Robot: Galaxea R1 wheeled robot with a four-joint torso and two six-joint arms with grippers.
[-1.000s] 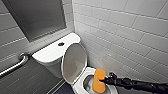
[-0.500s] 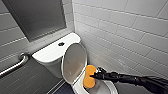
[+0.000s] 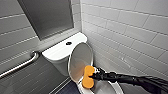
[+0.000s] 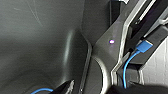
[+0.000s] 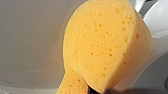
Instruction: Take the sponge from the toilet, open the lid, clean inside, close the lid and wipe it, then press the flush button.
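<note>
Porous orange sponge (image 3: 87, 77), a rounded figure-eight, pinched at its edge by the right gripper (image 3: 94, 74) — at the foot of the glossy oval lid (image 3: 80, 58), which stands raised.

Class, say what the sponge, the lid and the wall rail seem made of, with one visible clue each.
Sponge: matt orange foam, pitted with pores. Lid: probably plastic, smooth with soft sheen. Wall rail: likely polished metal, bright streaks along it.
</note>
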